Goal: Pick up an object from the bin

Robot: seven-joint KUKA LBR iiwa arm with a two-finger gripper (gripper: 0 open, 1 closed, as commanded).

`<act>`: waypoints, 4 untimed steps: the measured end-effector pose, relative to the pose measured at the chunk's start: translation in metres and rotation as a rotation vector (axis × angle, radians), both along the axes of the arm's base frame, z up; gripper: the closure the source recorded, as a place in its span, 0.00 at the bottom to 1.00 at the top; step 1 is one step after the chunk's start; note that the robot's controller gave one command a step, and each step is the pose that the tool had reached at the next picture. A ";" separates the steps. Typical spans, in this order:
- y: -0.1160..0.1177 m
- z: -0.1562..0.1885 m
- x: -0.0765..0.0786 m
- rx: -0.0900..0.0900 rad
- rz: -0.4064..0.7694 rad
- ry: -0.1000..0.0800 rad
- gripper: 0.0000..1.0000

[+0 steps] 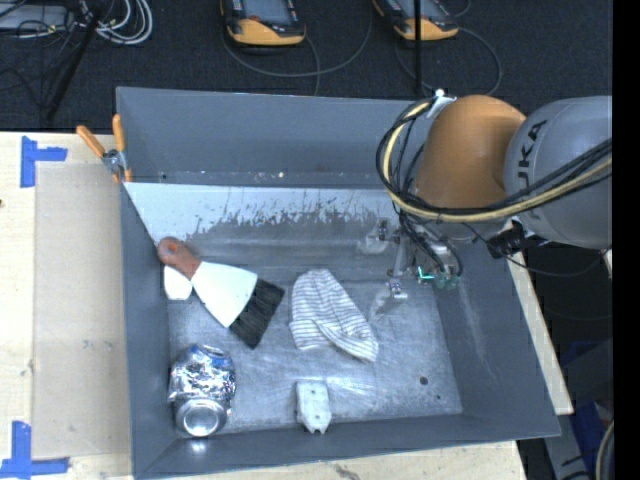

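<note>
Pincer of mine (pixel 398 286) hung just right of the crumpled striped cloth (pixel 328 315) near the middle of the bin (pixel 480 358). Whether it stood wide or narrow, I could not tell. Left of the cloth lay a black-bristled brush (pixel 228 295), and nearer the front wall a crushed can (pixel 203 388) and a small white piece (pixel 313 406).

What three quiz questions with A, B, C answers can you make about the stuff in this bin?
1. Where is the crushed silver can? A. bottom-left corner of the bin B. outside it C. top-right corner
2. On the brush, what colour are the bristles? A. white B. black C. green
3. How is the striped cloth? A. folded flat B. hanging over the rim C. crumpled on the floor
Answers: 1 A, it lies in the picture's lower-left corner; 2 B, dark against the white body; 3 C, it sits bunched up left of the hand.
</note>
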State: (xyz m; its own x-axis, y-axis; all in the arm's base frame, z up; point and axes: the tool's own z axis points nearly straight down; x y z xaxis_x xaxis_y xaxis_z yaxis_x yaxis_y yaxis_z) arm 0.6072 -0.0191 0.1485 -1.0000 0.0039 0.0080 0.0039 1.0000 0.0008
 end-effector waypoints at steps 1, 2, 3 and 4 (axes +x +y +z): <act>0.000 0.004 0.002 0.000 0.000 -0.007 0.00; 0.029 -0.066 -0.004 0.000 0.096 -0.005 1.00; 0.029 -0.066 -0.004 0.000 0.097 -0.005 1.00; 0.033 0.057 0.009 0.000 0.139 -0.010 1.00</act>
